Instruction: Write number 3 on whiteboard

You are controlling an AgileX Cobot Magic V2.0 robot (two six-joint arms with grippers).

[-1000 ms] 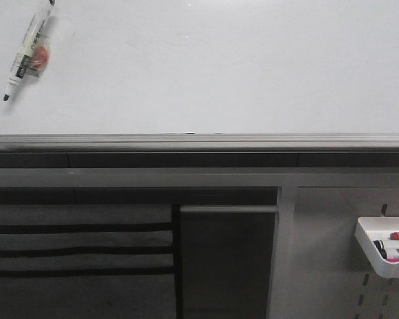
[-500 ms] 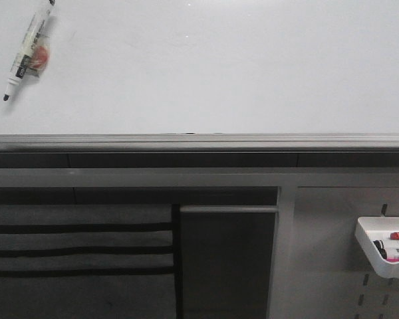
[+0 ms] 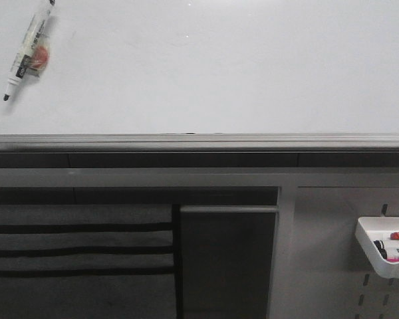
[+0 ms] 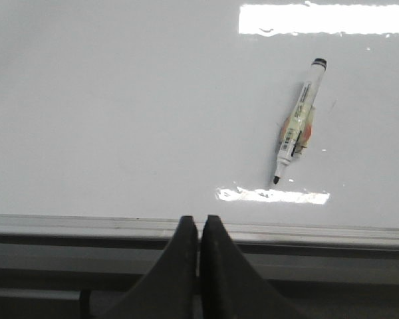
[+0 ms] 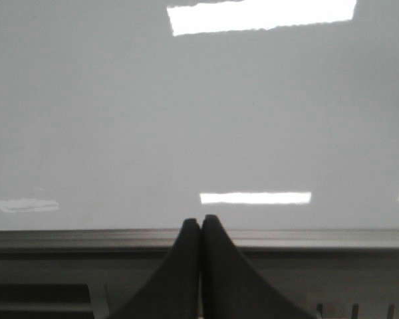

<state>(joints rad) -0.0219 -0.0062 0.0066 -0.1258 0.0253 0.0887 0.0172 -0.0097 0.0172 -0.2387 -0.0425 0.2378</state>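
Lying uncapped at the front view's upper left, the marker waits on the whiteboard, which bears no number 3 yet; left wrist view: left claw pinched closed, empty, marker upper right; right wrist view: right claw likewise closed, empty.

A white tray hangs on the grey pegboard panel, with what look like markers lying inside, one red-capped. Left of the tray stands a dark cabinet door, and further left, a dark fabric panel with black horizontal bands
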